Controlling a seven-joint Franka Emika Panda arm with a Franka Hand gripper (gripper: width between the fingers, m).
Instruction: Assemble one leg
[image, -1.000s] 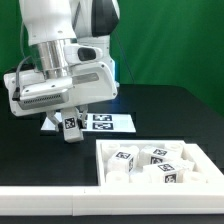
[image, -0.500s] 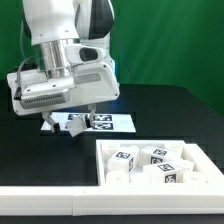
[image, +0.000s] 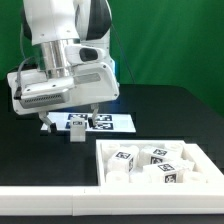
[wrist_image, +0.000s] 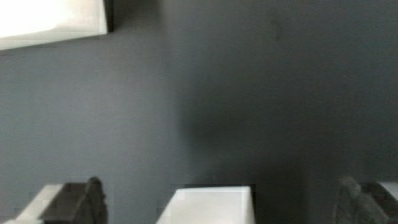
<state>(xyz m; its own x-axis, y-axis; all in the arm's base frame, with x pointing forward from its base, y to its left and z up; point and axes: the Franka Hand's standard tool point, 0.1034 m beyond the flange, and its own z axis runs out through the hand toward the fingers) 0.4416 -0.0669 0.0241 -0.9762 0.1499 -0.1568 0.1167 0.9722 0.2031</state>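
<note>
One small white plastic oblong leg (image: 75, 131) stands on the black desk (image: 150, 105), left of centre, between the pincer's (image: 70, 122) spread fingers.

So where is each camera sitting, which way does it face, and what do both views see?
Exterior view: off the arm, above table height, facing the open gripper above the leg, marker board and tray; arm and hand show.
Wrist view: on the wrist, looking down past both fingertips at the table.
Shared: the leg between the fingers.
</note>
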